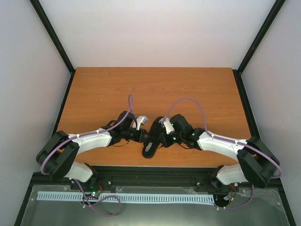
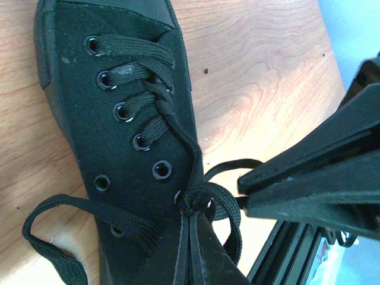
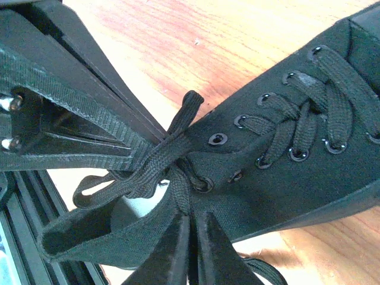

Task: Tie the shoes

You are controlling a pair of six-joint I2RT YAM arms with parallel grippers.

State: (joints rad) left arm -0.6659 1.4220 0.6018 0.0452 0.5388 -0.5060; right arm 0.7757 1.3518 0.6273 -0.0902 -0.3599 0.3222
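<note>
The shoes are one small black low-top shoe lying near the table's front edge, between both grippers. Its thin black laces are threaded through the lower eyelets and loose at the top. My left gripper is shut on a lace loop at the shoe's top eyelets. My right gripper is shut on a flat lace strand beside the shoe's top eyelet. The two grippers meet tip to tip over the knot area. In the top view the left gripper and right gripper hide part of the shoe.
A loose lace end trails on the wooden table left of the shoe. A black metal rail runs just in front of the table's front edge. Grey walls enclose the table on three sides.
</note>
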